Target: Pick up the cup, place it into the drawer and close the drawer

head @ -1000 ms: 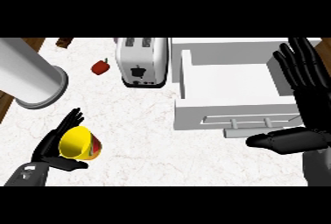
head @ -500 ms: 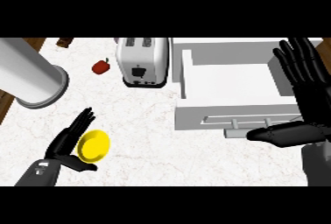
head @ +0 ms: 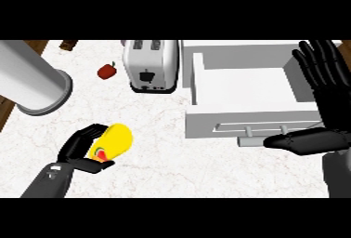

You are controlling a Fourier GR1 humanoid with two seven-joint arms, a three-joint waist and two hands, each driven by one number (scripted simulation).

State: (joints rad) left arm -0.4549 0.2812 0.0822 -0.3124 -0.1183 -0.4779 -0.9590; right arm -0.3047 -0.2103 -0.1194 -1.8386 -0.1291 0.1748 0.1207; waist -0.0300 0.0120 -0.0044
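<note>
The yellow cup point(head: 116, 141), with a red and green mark on its side, is tilted at the lower left of the counter. My left hand point(head: 81, 152) is curled round it from the left, with the thumb below it. The white drawer point(head: 241, 88) stands open at the right, its inside bare and its handle point(head: 281, 130) on the near front. My right hand point(head: 334, 111) is open at the drawer's right side, fingers pointing up and thumb lying across in front of the handle.
A white toaster point(head: 152, 65) stands just left of the drawer. A small red fruit point(head: 106, 71) lies left of the toaster. A wide grey cylinder point(head: 31, 83) rises at the far left, near the counter's edge.
My left hand's fingers have curled round the cup and tipped it up, shifting slightly right. The right hand has barely moved.
</note>
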